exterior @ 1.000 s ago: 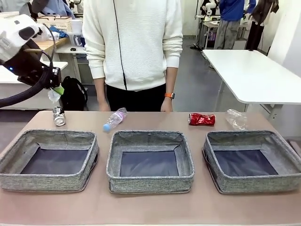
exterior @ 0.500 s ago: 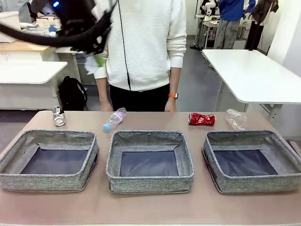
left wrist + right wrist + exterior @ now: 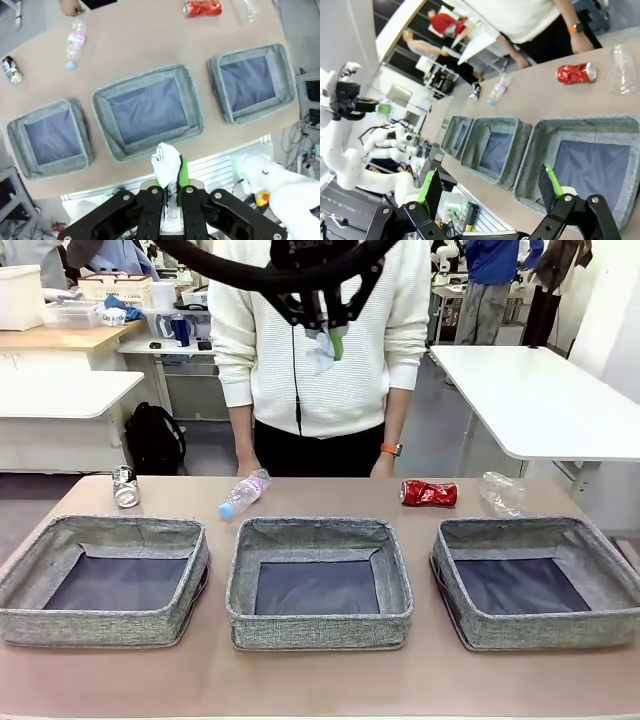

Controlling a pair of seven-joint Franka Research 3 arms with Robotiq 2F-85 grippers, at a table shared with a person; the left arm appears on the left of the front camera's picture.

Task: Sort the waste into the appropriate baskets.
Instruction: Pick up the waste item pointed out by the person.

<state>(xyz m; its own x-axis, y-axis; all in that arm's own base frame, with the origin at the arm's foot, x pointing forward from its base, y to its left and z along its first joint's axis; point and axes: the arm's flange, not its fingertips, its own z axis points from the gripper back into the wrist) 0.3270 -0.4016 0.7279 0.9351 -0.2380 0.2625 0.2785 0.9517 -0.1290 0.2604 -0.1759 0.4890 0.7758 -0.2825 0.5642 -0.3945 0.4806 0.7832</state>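
High over the table's near side, my left gripper [image 3: 328, 338] is shut on the small white scrap [image 3: 320, 356]. In the left wrist view that scrap [image 3: 167, 158] hangs above the near wall of the middle basket [image 3: 106, 148]. Three grey baskets stand in a row: left [image 3: 110, 626], middle [image 3: 318, 629], right [image 3: 530, 631]. Behind them lie a dark can [image 3: 125, 486], a pink-label bottle [image 3: 245, 492], a red can [image 3: 428, 493] and a clear bottle [image 3: 502, 492]. My right gripper [image 3: 490, 190] is open and holds nothing, off the near right side of the baskets.
A person in a white sweater [image 3: 320, 360] stands at the far edge, hands hanging by the table's rim. Bare tabletop [image 3: 320, 680] runs in front of the baskets. A white side table [image 3: 540, 400] stands at the back right.
My left arm has swung from the far left to the middle, high up, carrying the white scrap. The person has shifted slightly to the right. The waste on the table has not moved.
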